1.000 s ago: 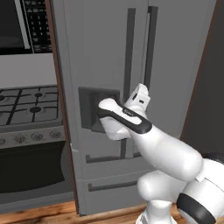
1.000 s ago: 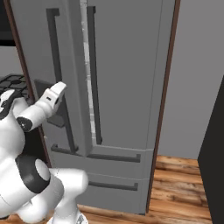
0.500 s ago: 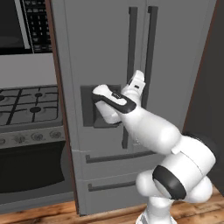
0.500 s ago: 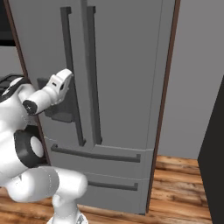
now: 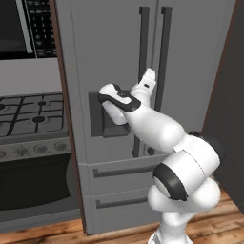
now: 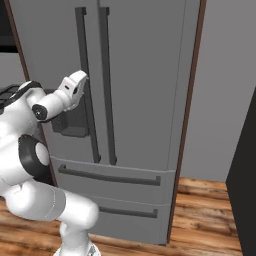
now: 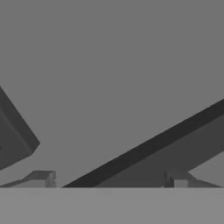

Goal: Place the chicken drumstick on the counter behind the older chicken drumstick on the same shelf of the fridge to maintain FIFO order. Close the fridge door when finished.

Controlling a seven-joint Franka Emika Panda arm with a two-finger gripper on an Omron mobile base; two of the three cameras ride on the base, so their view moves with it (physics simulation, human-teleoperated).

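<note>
The grey steel fridge stands with both doors shut. My gripper is open, raised against the left door's dark bar handle. In the hand view that handle runs slantwise between my widely spread fingertips, and nothing is gripped. The dark dispenser recess lies just left of the hand. The chicken drumstick and the counter are out of view. The older chicken drumstick and the shelf are hidden behind the doors.
A gas stove with an oven front stands left of the fridge, with a microwave above it. Two drawers with bar handles sit below the doors. A dark panel borders the right side over wooden floor.
The arm has stretched forward and the hand has risen from the dispenser's height up to the left door's handle. The jaws stayed wide apart and the left fridge door, ajar before, is now shut.
</note>
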